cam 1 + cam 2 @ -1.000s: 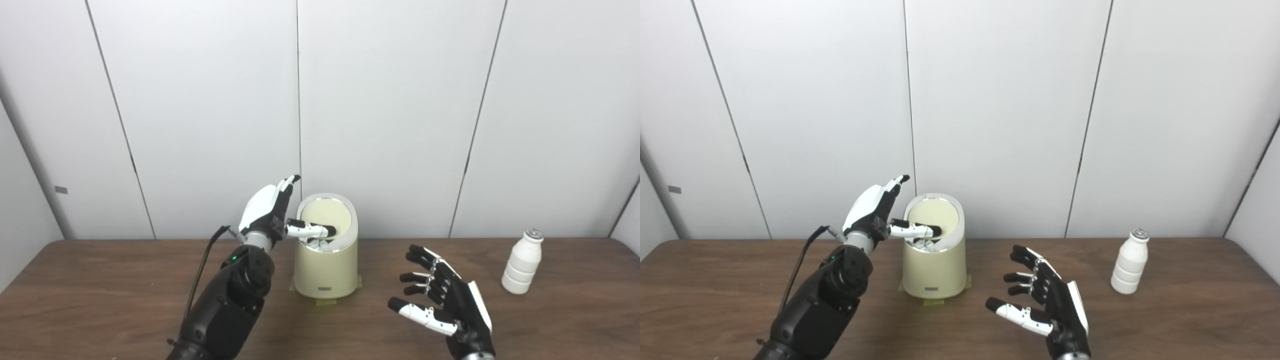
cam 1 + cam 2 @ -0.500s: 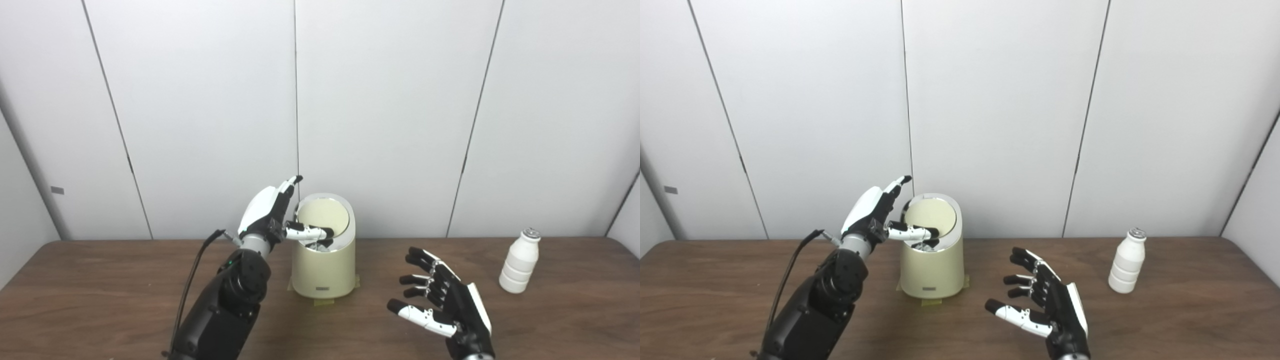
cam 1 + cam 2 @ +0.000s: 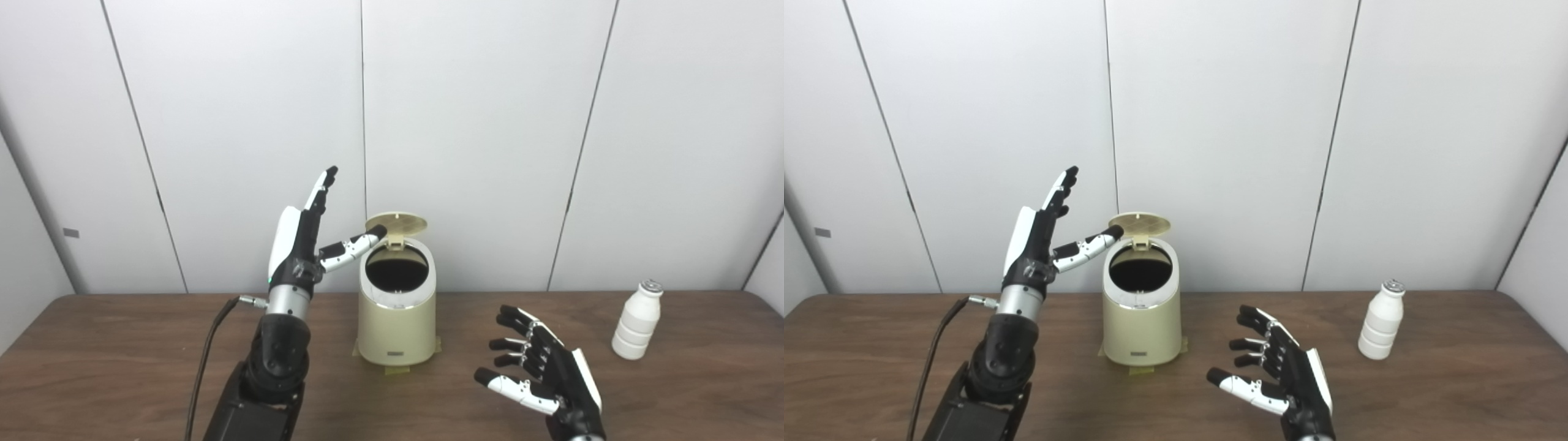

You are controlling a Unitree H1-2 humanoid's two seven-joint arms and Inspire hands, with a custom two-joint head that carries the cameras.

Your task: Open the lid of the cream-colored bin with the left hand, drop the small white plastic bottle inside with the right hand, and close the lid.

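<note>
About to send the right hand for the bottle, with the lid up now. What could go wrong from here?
1. The lid stands raised with only the left hand thumb near its edge; it may drop shut if the hand drifts.
2. The bottle stands upright at the far right, away from the open right hand; a sideways reach could topple it.
3. The bin mouth is narrow; a poorly aimed drop may hit its rim.

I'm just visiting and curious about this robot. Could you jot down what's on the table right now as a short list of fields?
bin: cream-colored bin stands mid-table on tape
lid: lid is flipped up at the back, dark opening showing
left hand: left hand is raised beside the bin, open, thumb tip at the lid's edge
right hand: right hand is open, low over the table, holding nothing
bottle: small white plastic bottle stands upright at far right, untouched
table: brown wooden table
</note>
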